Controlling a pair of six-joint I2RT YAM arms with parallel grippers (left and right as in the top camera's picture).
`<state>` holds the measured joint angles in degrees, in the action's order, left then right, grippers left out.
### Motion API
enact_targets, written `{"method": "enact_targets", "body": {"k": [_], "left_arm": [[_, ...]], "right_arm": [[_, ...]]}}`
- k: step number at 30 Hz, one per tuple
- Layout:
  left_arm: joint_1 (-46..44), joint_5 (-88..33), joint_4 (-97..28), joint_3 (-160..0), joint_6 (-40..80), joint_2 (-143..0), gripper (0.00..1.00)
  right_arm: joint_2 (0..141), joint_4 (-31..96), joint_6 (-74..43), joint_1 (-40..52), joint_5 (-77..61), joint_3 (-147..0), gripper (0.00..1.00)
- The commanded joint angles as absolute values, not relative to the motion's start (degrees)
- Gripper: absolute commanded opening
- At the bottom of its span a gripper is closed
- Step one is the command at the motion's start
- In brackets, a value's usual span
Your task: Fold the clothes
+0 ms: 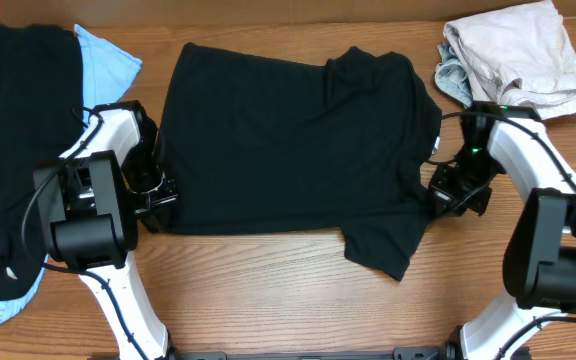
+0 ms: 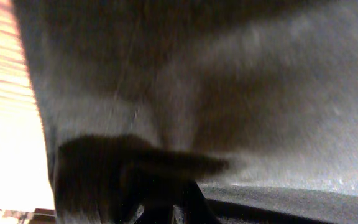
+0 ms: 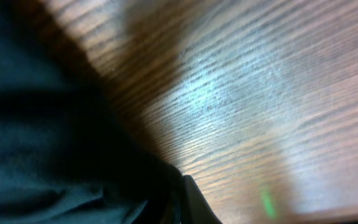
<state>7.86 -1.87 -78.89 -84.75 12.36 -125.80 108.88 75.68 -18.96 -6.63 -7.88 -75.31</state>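
Note:
A black T-shirt (image 1: 288, 140) lies spread flat across the middle of the table, one sleeve pointing toward the front right. My left gripper (image 1: 161, 196) is shut on its left edge, low on the table. In the left wrist view the grey-black cloth (image 2: 229, 93) fills the frame above the closed fingers (image 2: 188, 202). My right gripper (image 1: 436, 196) is shut on the shirt's right edge. In the right wrist view the dark cloth (image 3: 48, 143) bunches against the one finger (image 3: 194, 202) that shows.
Another black garment (image 1: 13, 140) lies on a light-blue one (image 1: 108, 58) at the far left. A beige pile (image 1: 518, 55) sits at the back right. Bare wooden table (image 1: 268, 290) runs along the front.

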Motion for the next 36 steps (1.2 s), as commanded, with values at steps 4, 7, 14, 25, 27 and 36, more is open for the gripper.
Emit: {"method": "enact_targets", "body": {"k": [4, 7, 14, 25, 27, 36], "left_arm": [[8.10, 4.10, -77.91, -83.57, 13.93, -125.75, 0.04], [8.12, 6.63, -78.02, -84.33, 13.74, -124.97, 0.04], [8.08, 4.34, -82.08, -92.92, 9.50, -119.22, 0.49], [7.94, -8.82, -82.11, -107.35, 4.03, -106.10, 0.73], [7.64, -10.41, -79.42, -108.01, 3.75, -102.69, 0.72], [7.35, -10.15, -66.52, -107.98, 2.31, -95.35, 0.72]], "right_arm": [[106.83, 75.05, -12.97, -10.68, -9.32, -75.33, 0.27], [105.60, 76.12, -12.12, -10.68, -9.78, -76.62, 0.29], [94.56, 78.70, -11.60, -10.61, -13.21, -82.21, 0.58], [82.28, 82.41, -9.96, -5.06, -14.46, -81.95, 0.68], [82.52, 78.85, -8.71, -2.46, -13.39, -80.31, 0.73], [89.52, 56.16, -8.69, 3.92, -3.27, -68.73, 0.80]]}}
